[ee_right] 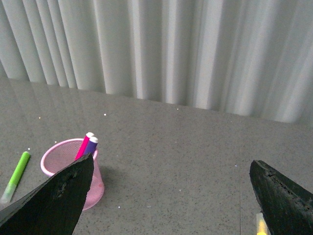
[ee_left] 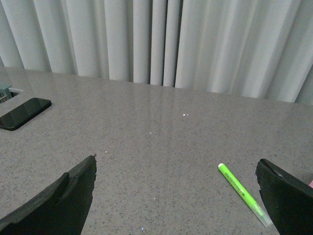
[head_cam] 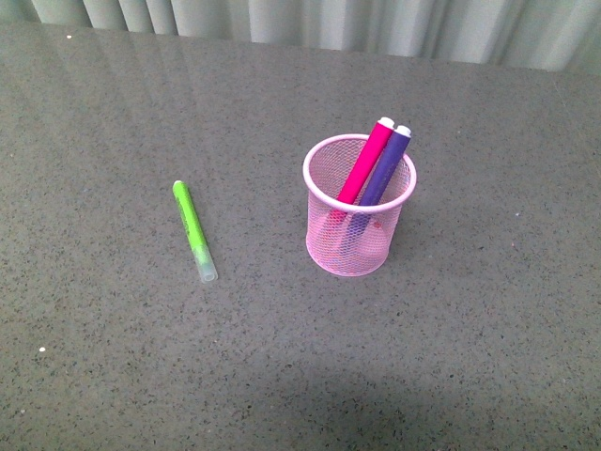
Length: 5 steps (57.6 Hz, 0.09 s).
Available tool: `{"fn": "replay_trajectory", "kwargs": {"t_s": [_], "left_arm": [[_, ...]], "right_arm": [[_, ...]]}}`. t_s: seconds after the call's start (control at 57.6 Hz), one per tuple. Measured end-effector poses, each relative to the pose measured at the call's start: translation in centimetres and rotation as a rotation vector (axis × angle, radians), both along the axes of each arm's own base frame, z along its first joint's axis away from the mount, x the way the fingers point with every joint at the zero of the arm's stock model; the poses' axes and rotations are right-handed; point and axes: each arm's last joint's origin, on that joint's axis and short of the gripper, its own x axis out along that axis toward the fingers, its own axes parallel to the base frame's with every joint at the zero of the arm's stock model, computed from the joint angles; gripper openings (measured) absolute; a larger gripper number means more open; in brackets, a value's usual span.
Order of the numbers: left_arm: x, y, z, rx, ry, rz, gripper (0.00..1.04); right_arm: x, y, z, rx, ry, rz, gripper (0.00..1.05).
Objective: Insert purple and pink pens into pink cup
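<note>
Both pens already stand in the pink cup, right of the tabletop's middle: the pink pen and purple pen lean toward one o'clock, side by side. The task looks finished; nothing more seems needed beyond keeping clear. The left pincer and right pincer are released, holding nothing. The green marker lies at the cup's nine o'clock; its print is unreadable.
</note>
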Motion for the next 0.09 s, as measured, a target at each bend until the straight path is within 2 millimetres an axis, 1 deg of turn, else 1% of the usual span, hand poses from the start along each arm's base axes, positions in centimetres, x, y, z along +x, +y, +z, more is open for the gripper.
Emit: {"fn": "replay_trajectory", "kwargs": {"t_s": [0.087], "left_arm": [[0.0, 0.0, 0.0, 0.0, 0.0, 0.0, 0.97]], "right_arm": [[0.0, 0.0, 0.0, 0.0, 0.0, 0.0, 0.97]]}}
